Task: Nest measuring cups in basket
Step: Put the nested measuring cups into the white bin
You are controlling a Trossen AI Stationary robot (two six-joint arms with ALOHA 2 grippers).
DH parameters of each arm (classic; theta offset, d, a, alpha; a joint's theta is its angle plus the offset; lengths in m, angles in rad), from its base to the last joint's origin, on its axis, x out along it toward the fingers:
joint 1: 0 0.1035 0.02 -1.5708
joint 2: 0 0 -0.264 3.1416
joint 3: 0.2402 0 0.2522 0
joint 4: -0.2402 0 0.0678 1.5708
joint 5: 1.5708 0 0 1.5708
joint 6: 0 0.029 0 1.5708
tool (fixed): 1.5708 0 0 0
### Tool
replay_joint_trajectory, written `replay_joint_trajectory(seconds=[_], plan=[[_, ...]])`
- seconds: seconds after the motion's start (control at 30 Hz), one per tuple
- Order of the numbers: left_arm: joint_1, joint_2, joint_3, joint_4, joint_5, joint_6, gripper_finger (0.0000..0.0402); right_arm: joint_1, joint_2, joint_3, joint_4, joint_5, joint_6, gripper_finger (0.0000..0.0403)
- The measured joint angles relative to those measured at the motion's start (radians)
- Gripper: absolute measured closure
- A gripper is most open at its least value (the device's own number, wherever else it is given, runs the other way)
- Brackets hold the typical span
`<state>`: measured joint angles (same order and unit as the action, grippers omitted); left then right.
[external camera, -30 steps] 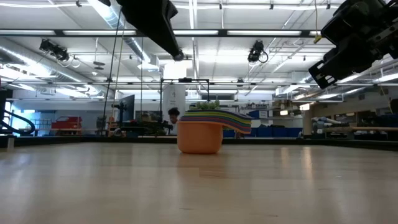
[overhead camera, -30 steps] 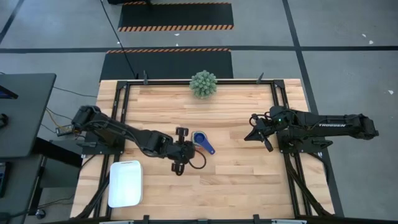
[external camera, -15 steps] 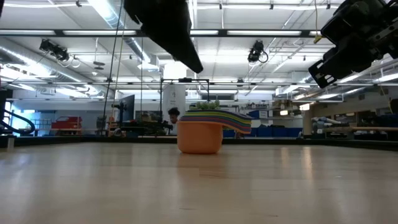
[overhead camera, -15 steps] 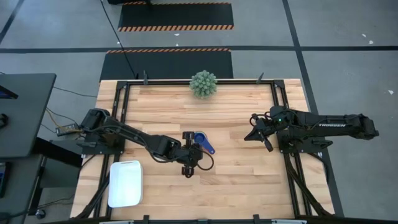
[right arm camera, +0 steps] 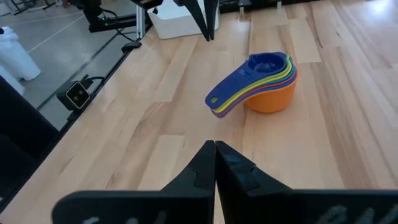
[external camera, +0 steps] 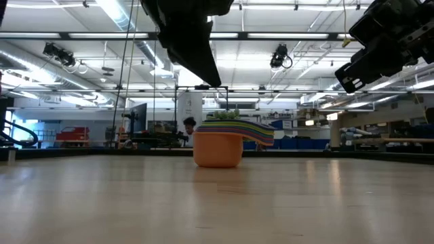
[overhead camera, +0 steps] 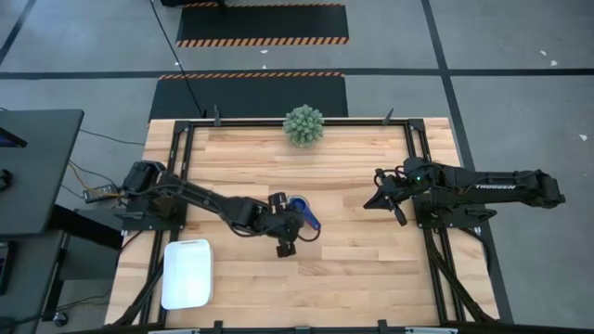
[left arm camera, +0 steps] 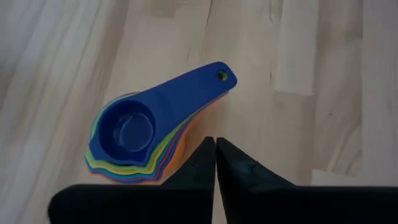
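Observation:
The measuring cups (overhead camera: 299, 210) sit nested in one stack on the table's middle, orange at the bottom and dark blue on top, with their handles fanned toward the near right. The stack also shows in the left wrist view (left arm camera: 146, 134), the right wrist view (right arm camera: 261, 84) and the low view (external camera: 220, 146). My left gripper (overhead camera: 284, 224) hangs shut and empty just above and to the near left of the stack, pointing down; it shows in the left wrist view (left arm camera: 215, 144) too. My right gripper (overhead camera: 379, 198) waits shut and empty at the right, above the table. The white basket (overhead camera: 186, 273) stands at the near left.
A spiky green ball plant (overhead camera: 303, 125) stands at the far edge's middle. Black frame rails run along the table's left and right sides. Bare wood lies between the stack and the basket.
My left gripper has gone toward the table's right and a little down, closing in on the stack of cups. It has stayed shut. The cups have not moved.

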<state>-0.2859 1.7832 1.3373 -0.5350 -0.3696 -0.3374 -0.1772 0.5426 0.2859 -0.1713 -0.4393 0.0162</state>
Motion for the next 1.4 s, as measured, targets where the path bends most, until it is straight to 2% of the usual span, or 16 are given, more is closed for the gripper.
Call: replay_joint_trajectory(seconds=[0.1,0.23,0.63,0.83,1.0,1.2,1.4], plan=[[0.01,0.0,0.0,0.0,0.017,-0.037,0.0368,0.0,0.0,0.0,-0.001,0.0,0.0,0.0389],[0.026,0.0,0.0,-0.001,0.021,-0.088,0.033,0.0,0.0,0.0,-0.001,0.0,0.0,0.0389],[0.024,0.0,0.0,-0.001,0.026,-0.088,0.0158,0.0,0.0,0.0,0.0,0.0,0.0,0.0389],[0.023,0.0,0.0,0.011,0.029,0.015,0.0085,0.0,0.0,0.0,0.0,0.0,0.0,0.0389],[0.023,0.0,0.0,0.008,0.034,0.194,0.0068,0.0,0.0,0.0,0.0,0.0,0.0,0.0389],[0.03,0.004,0.0,0.01,0.024,0.219,0.0068,0.0,0.0,0.0,0.001,0.0,0.0,0.0389],[0.025,0.066,0.001,0.023,0.006,0.274,0.0068,0.0,0.0,0.0,0.007,0.0,0.0,0.0389]])
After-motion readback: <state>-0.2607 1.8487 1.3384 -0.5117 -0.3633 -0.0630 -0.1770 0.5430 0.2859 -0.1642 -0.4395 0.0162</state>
